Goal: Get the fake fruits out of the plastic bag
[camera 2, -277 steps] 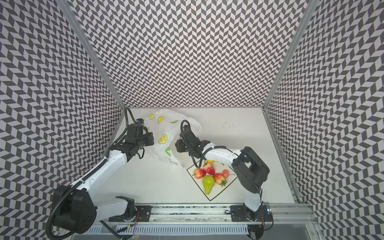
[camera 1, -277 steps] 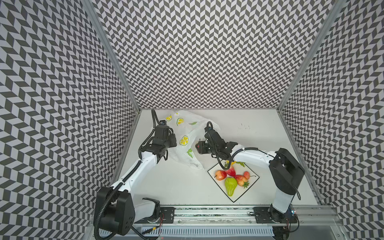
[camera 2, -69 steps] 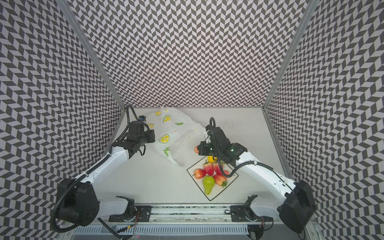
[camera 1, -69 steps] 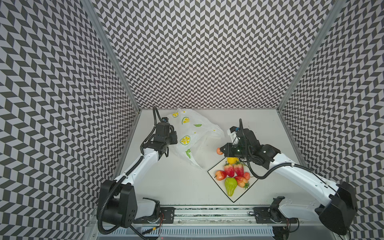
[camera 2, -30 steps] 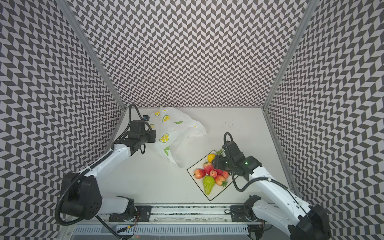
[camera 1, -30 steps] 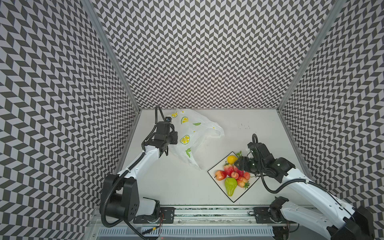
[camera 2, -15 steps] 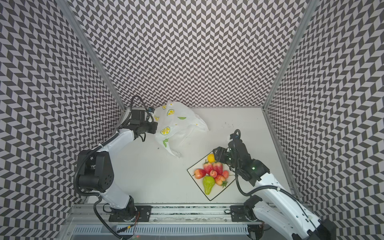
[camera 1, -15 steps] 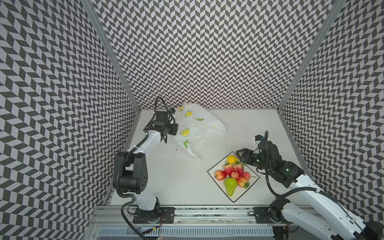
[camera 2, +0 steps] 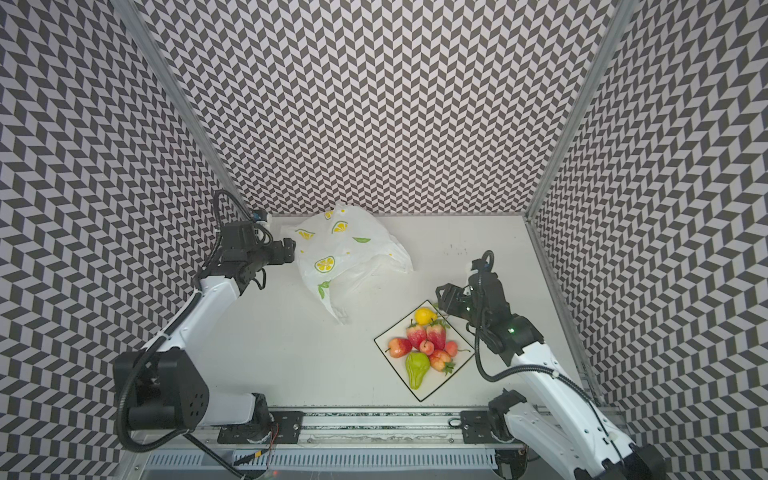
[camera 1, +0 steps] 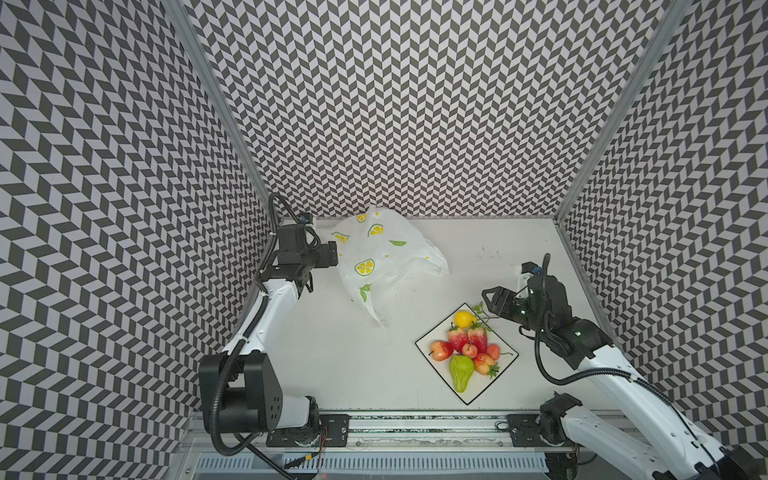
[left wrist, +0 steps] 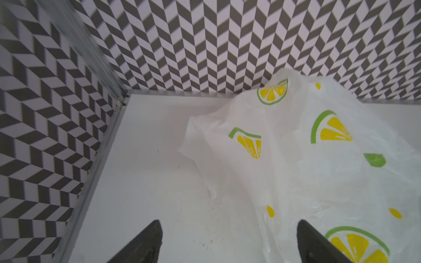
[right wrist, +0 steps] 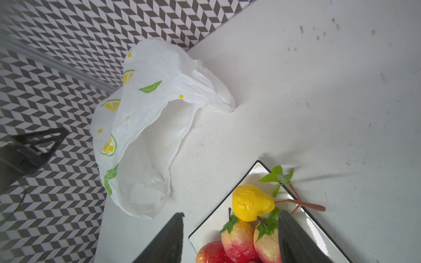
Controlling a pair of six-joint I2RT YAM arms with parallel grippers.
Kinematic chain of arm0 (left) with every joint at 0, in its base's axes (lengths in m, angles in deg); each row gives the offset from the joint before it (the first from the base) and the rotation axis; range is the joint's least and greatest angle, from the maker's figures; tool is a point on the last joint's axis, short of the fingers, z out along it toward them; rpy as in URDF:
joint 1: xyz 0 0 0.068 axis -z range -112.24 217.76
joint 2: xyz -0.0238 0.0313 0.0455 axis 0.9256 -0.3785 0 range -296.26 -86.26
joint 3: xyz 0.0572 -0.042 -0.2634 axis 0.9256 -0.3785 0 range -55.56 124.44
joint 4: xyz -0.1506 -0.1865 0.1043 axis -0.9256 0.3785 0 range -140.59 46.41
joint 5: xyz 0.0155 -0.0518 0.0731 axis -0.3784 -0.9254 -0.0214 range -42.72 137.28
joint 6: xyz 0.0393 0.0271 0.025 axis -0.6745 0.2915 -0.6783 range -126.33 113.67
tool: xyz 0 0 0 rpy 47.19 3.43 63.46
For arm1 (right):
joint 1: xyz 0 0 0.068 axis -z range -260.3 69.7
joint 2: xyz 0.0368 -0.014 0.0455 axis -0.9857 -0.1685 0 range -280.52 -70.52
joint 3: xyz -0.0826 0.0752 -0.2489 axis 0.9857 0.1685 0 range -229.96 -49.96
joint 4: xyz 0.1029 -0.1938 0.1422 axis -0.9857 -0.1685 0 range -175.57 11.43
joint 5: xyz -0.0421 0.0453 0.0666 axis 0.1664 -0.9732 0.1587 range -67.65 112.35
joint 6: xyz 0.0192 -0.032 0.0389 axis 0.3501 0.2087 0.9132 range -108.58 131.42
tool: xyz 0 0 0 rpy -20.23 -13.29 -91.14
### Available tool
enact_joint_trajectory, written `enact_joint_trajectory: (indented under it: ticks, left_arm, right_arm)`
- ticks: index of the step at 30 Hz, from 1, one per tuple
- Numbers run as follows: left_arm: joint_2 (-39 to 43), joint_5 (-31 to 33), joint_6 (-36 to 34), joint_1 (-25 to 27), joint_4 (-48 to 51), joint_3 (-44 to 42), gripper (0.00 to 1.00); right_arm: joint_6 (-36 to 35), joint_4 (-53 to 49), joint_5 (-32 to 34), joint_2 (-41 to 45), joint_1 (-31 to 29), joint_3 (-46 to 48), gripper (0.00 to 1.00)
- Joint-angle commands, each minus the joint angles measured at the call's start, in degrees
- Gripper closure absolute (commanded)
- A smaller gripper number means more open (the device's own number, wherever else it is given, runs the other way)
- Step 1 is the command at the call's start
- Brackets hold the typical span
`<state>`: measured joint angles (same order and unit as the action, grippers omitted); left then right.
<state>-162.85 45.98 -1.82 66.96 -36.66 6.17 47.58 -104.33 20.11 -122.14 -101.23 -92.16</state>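
— What's the biggest thing there?
— The flat white tabletop [camera 1: 365, 374]. Toward its far left corner lies the crumpled translucent white plastic bag printed with lemon slices [camera 1: 386, 257], its mouth gaping toward the near right.
— And the dish?
— A white square black-rimmed plate [camera 1: 482, 384], near right, well apart from the bag.
— The tools?
— The left gripper [left wrist: 229, 227] has its jaws spread wide at the bag's edge, gripping nothing; whether it touches, I cannot tell. The right gripper [right wrist: 231, 213] hangs over the plate's far corner, jaws apart, empty.
— The fake fruits?
— On the plate: glossy green pear [camera 1: 460, 374], yellow lemon [camera 1: 464, 319], red strawberries [camera 1: 477, 337], red-yellow apple [camera 1: 440, 350], small cherry [camera 1: 469, 350].
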Motion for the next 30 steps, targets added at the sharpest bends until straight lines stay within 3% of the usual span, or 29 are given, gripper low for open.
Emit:
enact_joint_trajectory:
  ticks: [1, 4, 10, 14, 18, 23, 26, 30]
  left_arm:
    - [7.2, 12.4, 10.4, 0.1, -7.3, -5.2, 0.08]
    - [12.3, 20.2, 12.2, 0.1, -9.9, -11.3, 0.09]
    - [15.3, 23.3, 8.1, 0.0, -18.9, -23.7, 0.10]
    - [15.1, 23.6, 5.7, 0.0, -26.7, -30.0, 0.10]
    - [15.2, 19.9, 4.2, 0.0, -37.2, -36.7, 0.10]
    - [14.1, 14.2, 2.9, 0.0, -50.2, -43.8, 0.10]
    - [10.7, 11.3, 3.5, 0.0, -57.9, -46.3, 0.10]
    - [4.6, 8.4, 2.7, 0.4, -66.8, -47.8, 0.11]
  right_arm:
    - [-1.1, 7.1, 7.2, -2.9, 3.1, -2.9, 0.33]
    - [-2.5, 12.2, 12.9, -6.3, 7.3, -3.6, 0.29]
    - [-9.2, 30.6, 27.4, -12.4, 13.2, 4.3, 0.28]
    - [-21.7, 47.9, 33.3, -18.4, 13.6, 13.0, 0.27]
    - [-24.7, 62.6, 27.1, -25.9, 16.5, 19.2, 0.23]
    - [-30.8, 85.7, 17.5, -27.7, 17.0, 25.9, 0.20]
    - [-32.4, 89.5, 14.6, -32.4, 18.5, 25.4, 0.19]
    - [-34.6, 103.9, 7.9, -38.1, 19.0, 29.0, 0.18]
